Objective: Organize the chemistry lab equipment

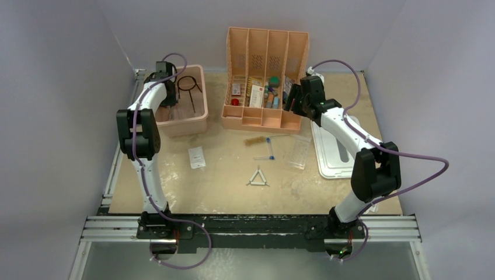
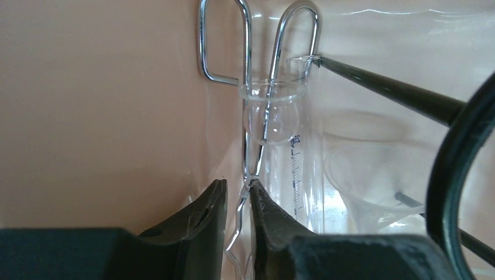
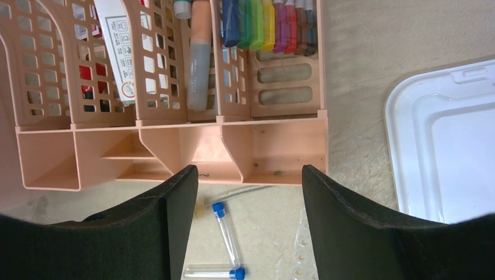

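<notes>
Inside the bin the left gripper's jaws stand barely parted around the tongs, grip uncertain, so they may slip onto the glass tube beside them; the right gripper hangs open outside.

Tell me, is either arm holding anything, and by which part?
Right end effector: open, empty. Left end effector straddles the metal tongs at mid-length, below the handle loops, but a gap shows, so a grip cannot be told.
</notes>
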`<state>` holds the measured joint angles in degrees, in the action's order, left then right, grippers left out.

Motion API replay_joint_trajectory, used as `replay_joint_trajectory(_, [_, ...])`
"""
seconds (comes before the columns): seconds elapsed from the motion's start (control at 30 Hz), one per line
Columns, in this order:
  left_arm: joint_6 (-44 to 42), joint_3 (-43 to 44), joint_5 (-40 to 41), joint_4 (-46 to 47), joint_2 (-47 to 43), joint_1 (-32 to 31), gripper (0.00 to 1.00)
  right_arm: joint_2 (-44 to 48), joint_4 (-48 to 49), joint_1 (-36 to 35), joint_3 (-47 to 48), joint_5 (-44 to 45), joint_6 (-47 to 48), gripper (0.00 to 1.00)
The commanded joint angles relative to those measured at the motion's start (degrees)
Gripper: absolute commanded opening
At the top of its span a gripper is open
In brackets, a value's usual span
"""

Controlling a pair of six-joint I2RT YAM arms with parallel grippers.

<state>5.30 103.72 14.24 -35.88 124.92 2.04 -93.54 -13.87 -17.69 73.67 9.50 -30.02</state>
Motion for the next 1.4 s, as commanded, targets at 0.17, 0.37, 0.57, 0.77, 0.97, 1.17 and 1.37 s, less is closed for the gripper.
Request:
replay_joint_trajectory(0.17, [1.0,3.99,-0.41,0.81,-2.46,0.59,0.25,1.06,1.23,-0.24,1.4,0.96,-0.56,0.67])
replay_joint_trajectory(0.37, [2.92,4.97,-5.27,0.22,-8.2,0.59,0.29,1.59,2.26,-0.32,0.89,0.96,0.12,0.68])
replay_joint_trajectory(0.57, [8.09,0.69,-14.77,2.3,-16.56,0.46,0.39,1.95,2.94,-0.31,0.75,-1.05,2.08,0.69])
replay_joint_trajectory(0.77, [9.76,-8.3,-25.0,8.85,-27.26,-1.22,0.55,1.69,2.56,-0.84,1.33,-5.15,5.38,0.71])
replay_joint_trajectory(0.97, [10.13,-13.31,-26.72,14.74,-33.72,-9.16,0.68,1.28,0.95,-3.55,1.3,-5.16,8.7,0.72])
replay_joint_trajectory(1.17, [13.19,-19.09,-28.25,20.3,-37.76,-15.88,0.7,-0.36,-1.29,-8.49,1.15,-2.9,11.38,0.72])
replay_joint_trajectory(1.37, [19.26,-30.11,-31.63,29.78,-40.87,-21.61,0.69,-1.42,-2.06,-10.18,-0.88,-3.7,7.21,0.69])
